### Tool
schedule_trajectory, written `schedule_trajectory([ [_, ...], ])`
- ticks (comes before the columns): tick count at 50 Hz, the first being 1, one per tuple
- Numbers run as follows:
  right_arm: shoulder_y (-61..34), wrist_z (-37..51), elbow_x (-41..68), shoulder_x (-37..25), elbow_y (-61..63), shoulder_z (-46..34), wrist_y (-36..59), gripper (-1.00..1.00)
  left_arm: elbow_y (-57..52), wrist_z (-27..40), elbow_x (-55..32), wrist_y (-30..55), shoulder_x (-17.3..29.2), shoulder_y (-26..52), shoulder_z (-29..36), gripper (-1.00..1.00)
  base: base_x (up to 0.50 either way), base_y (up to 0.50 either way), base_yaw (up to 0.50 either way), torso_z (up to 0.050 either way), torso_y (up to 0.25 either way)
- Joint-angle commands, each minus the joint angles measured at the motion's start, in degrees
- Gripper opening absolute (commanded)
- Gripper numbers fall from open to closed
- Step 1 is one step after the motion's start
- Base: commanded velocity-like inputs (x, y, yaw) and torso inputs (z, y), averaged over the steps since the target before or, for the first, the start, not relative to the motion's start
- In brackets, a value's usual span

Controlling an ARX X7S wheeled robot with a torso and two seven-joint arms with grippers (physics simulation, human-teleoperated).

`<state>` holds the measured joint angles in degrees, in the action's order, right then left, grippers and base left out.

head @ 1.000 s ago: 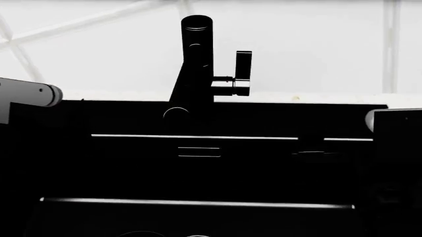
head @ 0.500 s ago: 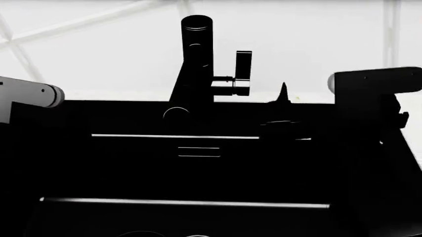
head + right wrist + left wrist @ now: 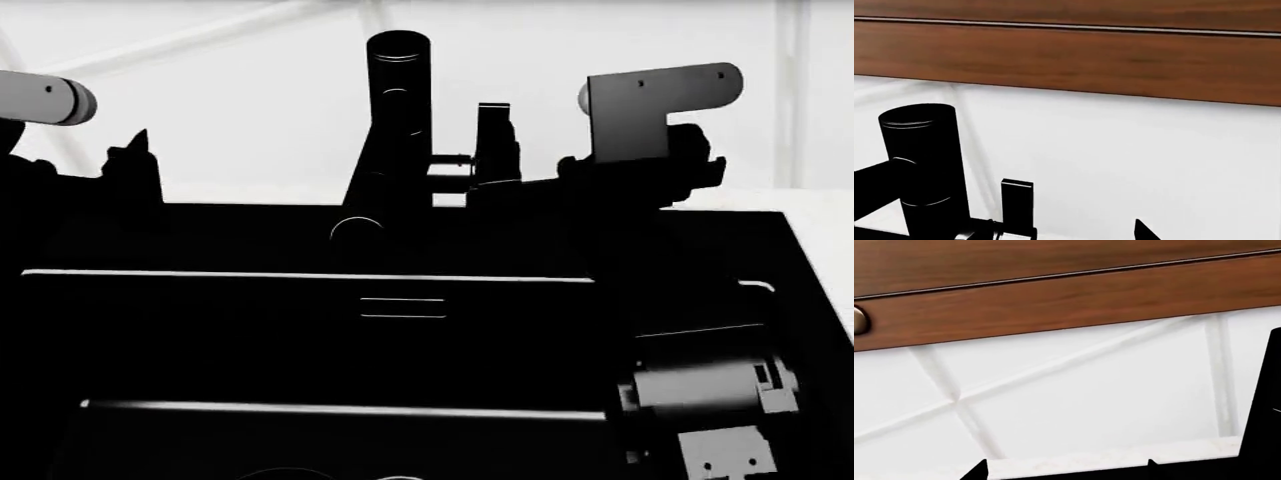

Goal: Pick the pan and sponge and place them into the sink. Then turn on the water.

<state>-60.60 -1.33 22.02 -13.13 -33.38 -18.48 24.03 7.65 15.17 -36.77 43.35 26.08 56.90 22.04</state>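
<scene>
Water was not running anywhere you could see, so the faucet (image 3: pixel 396 120) step was left; pan and sponge showed in no view, the sink (image 3: pixel 400 340) too dark to tell. Your right gripper (image 3: pixel 534 185) sat just beside the lever (image 3: pixel 494 125), jaws lost in silhouette, the left a dark shape at the far left. Behind stood a white tiled wall (image 3: pixel 1087 405) under wooden cabinets (image 3: pixel 1087 55).

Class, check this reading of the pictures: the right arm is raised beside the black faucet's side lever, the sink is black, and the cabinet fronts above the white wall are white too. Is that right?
Not quite. The cabinet fronts are brown wood, not white, as the right wrist view shows above the white wall. The rest holds: in the head view the right arm is raised beside the faucet and its side lever, and the sink is black.
</scene>
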Motion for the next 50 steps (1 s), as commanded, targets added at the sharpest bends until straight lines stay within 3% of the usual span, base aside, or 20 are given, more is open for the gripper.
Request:
schedule_trajectory([
  [1,-9.9,-5.3,-3.8,5.5,-26.4,-2.3,-13.5,1.0,3.4,-1.0,0.1,0.7,-0.3,2.7,0.2,1.0,0.0,0.0,0.0,0.0,0.0],
  [6,-15.3,-7.3,-5.5,8.3,-41.4,-2.6,-21.6,1.0,2.9,-1.4,-0.1,0.9,0.1,2.3,0.4,1.0,0.0,0.0,0.0,0.0,0.0],
  [50,-17.3,-11.3,-20.0,12.1,-41.6,14.2,-14.8,1.0,3.9,-2.0,-0.8,0.4,0.6,1.3,0.3,1.0,0.0,0.0,0.0,0.0,0.0],
])
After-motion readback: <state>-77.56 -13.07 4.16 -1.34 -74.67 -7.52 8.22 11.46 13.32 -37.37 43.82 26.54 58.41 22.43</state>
